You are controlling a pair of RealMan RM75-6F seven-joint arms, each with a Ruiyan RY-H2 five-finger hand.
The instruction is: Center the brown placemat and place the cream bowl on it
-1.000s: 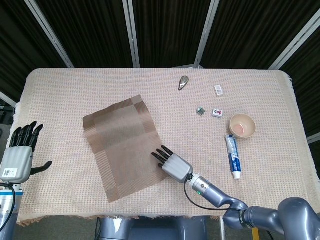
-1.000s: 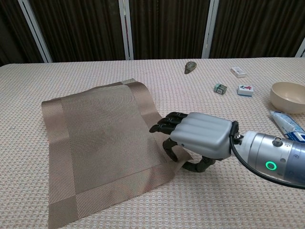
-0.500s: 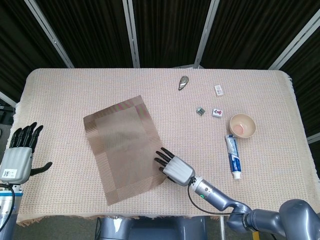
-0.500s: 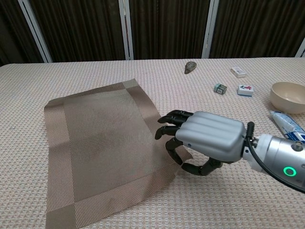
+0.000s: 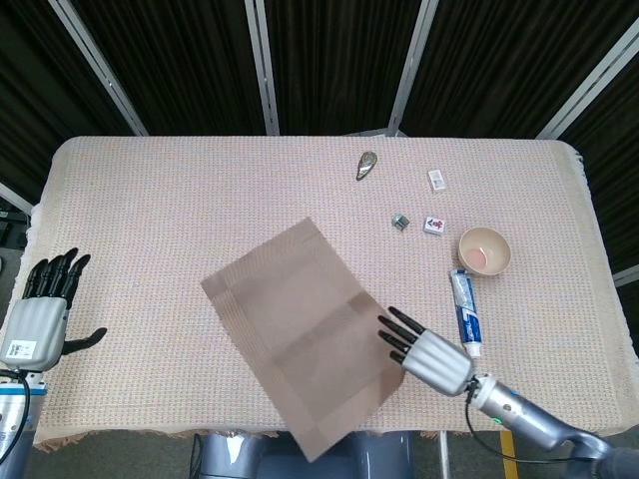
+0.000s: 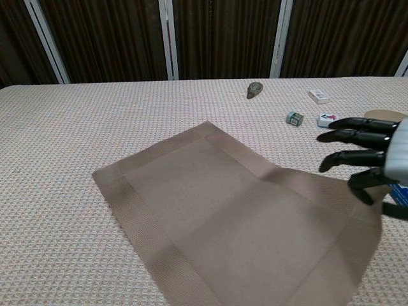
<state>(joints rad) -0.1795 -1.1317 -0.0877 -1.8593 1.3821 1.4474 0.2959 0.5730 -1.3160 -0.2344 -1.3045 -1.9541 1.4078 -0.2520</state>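
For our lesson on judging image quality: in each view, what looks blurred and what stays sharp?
Head view: the brown placemat looks smeared, its weave and border soft, while the cream bowl and toothpaste tube are crisp. Chest view: the placemat's near end is soft, and the right hand is cut by the frame edge.

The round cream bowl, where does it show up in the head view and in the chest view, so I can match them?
Head view: the round cream bowl sits right of centre, just above the blue and white toothpaste tube.
Chest view: only a sliver of its rim shows at the right edge, behind the right hand.
Shared landmark: the small white tile with a red mark, just left of the bowl.
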